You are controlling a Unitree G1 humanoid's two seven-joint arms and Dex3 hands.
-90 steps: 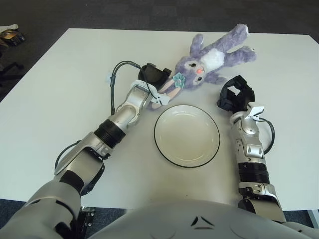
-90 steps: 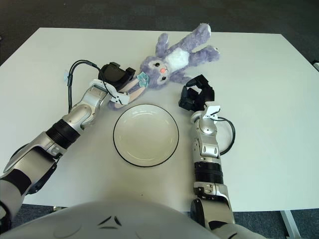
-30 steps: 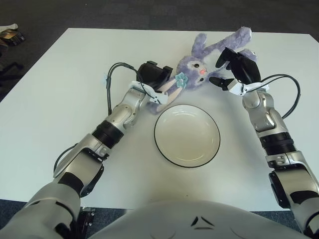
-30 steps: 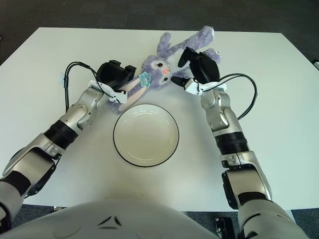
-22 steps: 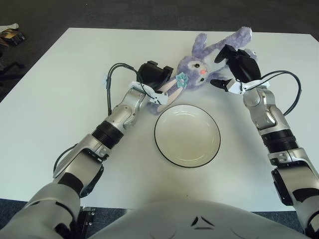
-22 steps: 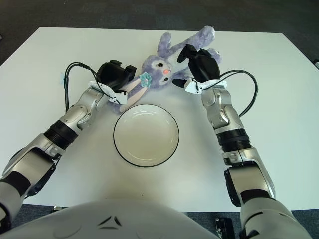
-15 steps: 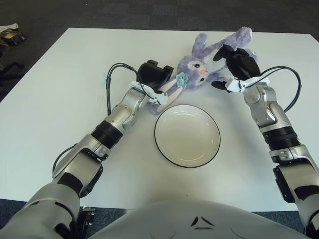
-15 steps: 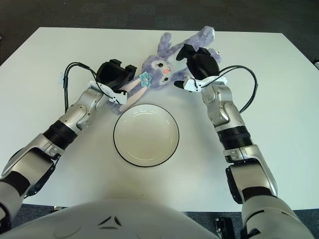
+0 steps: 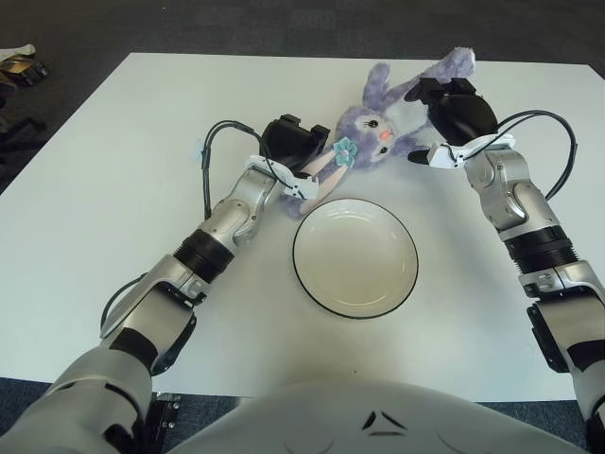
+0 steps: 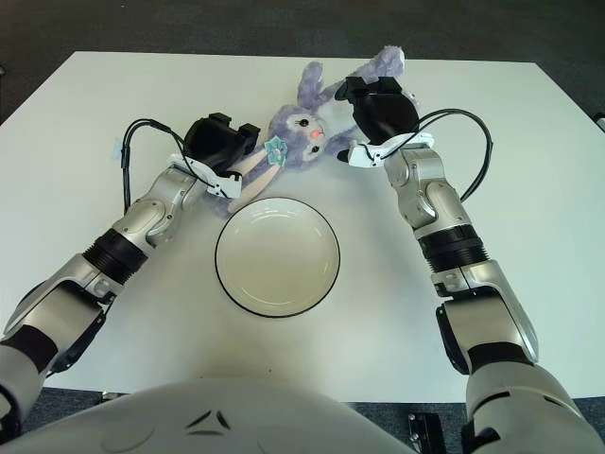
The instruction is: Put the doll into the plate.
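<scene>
Your purple bunny doll [image 9: 378, 132] lies near the desk [image 9: 113, 189] far edge, outside the empty plate [image 9: 354, 256]. Left hand [image 9: 291, 151] fingers closed on its ear; right hand [image 9: 457, 118] over its body, grip unclear. Lift and placement remain.

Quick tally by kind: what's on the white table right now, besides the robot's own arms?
Purple plush rabbit doll: 1
Round white plate with dark rim: 1
Total: 2 things. The left hand grips the doll's ear; the right hand covers its body.
</scene>
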